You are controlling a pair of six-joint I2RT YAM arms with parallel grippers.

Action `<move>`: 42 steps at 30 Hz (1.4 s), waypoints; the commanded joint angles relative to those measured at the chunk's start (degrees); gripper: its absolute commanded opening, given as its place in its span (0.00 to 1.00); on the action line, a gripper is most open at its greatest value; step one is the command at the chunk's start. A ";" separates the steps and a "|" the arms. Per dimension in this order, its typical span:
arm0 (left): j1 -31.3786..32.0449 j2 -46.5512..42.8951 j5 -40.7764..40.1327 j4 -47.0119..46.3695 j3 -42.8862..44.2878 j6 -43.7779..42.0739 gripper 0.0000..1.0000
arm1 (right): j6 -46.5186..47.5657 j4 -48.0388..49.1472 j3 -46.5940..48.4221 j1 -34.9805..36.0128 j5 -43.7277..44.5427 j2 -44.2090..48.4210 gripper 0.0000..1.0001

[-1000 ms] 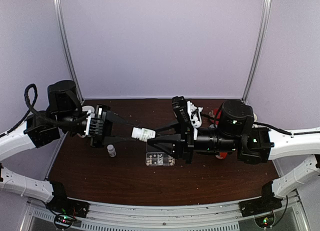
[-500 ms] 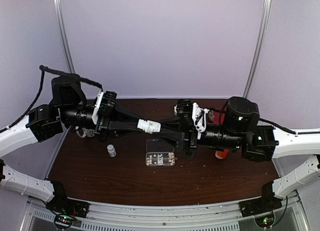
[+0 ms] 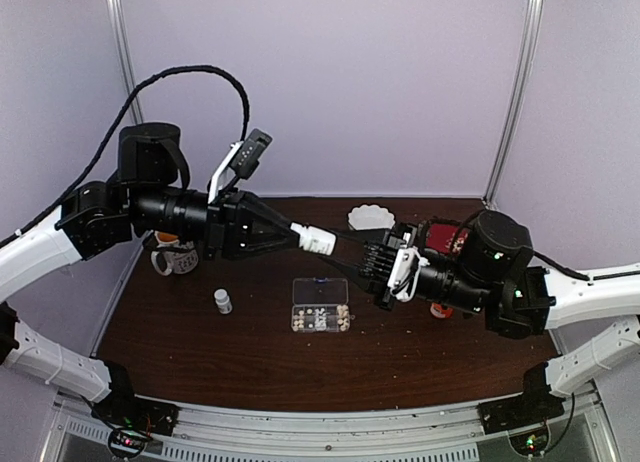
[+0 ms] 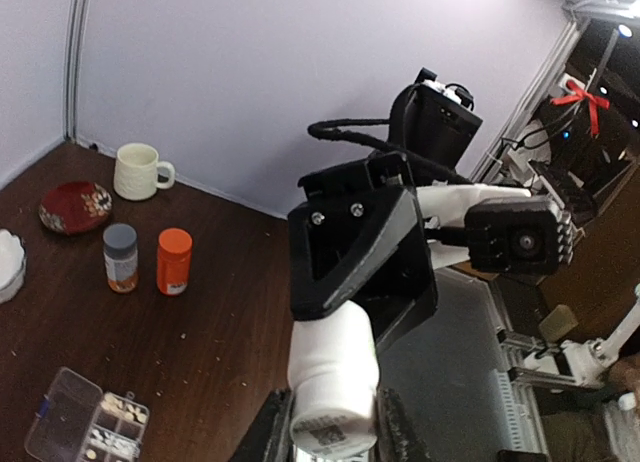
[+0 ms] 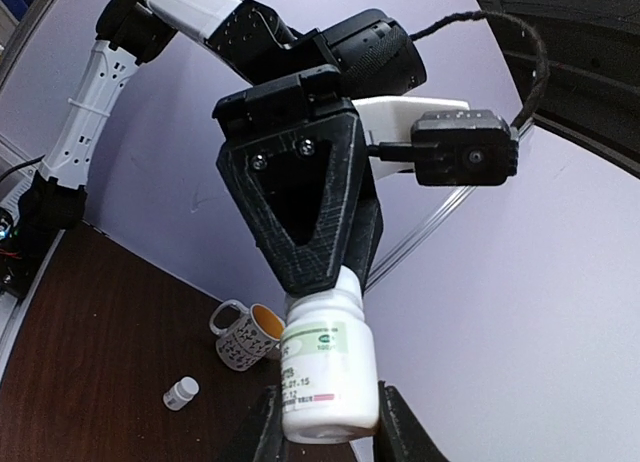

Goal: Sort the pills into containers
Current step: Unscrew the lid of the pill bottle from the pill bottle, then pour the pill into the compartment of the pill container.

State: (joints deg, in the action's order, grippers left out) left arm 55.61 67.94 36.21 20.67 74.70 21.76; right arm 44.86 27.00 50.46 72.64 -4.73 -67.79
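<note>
pill box (image 3: 320,306) | below white bottle (image 3: 316,240) gripped by left hand (image 3: 299,233), right hand (image 3: 333,248)

L gripper (image 3: 298,233) & R gripper (image 3: 338,244) both grip white bottle (image 3: 317,241) mid-air (tilted), over table (image 3: 200,352) w/ organizer box (image 3: 320,318).

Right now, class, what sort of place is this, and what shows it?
Probably a robotics lab test booth: a left arm and right arm bolted at the edge of a brown table, plain lilac panels walling it in, and props like a pill organizer and a mug.
</note>
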 commanded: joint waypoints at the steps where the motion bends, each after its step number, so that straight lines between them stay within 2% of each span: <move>1: -1.79 -1.09 4.63 -6.82 2.00 18.62 0.00 | 8.46 1.29 -3.22 0.77 4.43 1.34 0.00; 7: -3.04 -2.56 5.26 -8.36 2.15 22.50 0.00 | 12.97 1.39 -5.20 1.69 7.98 2.38 0.00; 10: -4.11 -3.52 4.15 -8.01 1.37 22.65 0.00 | 10.66 2.08 -6.18 1.86 8.37 3.03 0.00; 14: -4.69 -4.65 -3.21 0.25 3.15 15.40 0.00 | 2.40 -0.31 -5.96 1.87 6.69 3.98 0.00; 16: -4.77 -5.59 -8.96 4.22 3.19 10.78 0.00 | -2.08 1.56 -7.53 1.88 5.42 4.66 0.00; 19: -4.91 -7.50 -17.46 6.65 0.98 6.50 0.00 | -8.57 7.42 -11.42 1.84 4.91 5.52 0.00; 22: -5.40 -9.55 -23.21 6.98 -2.25 3.50 0.00 | -14.96 8.83 -12.91 1.77 6.22 5.30 0.00; 27: -5.72 -12.06 -23.60 4.22 -7.46 -2.47 0.00 | -24.80 6.04 -12.84 1.51 9.45 4.02 0.00; 38: -5.70 -10.42 -32.86 3.85 -12.73 -0.44 0.00 | -41.04 8.77 -18.31 1.17 15.01 0.78 0.00; 42: -5.74 -8.72 -32.01 1.88 -14.22 -0.43 0.00 | -45.77 6.66 -18.37 1.16 18.62 -0.76 0.00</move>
State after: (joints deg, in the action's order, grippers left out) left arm 50.22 57.82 5.91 26.50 62.22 21.30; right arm 6.46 33.43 32.29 73.95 8.95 -67.57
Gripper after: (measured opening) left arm 0.239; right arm 0.276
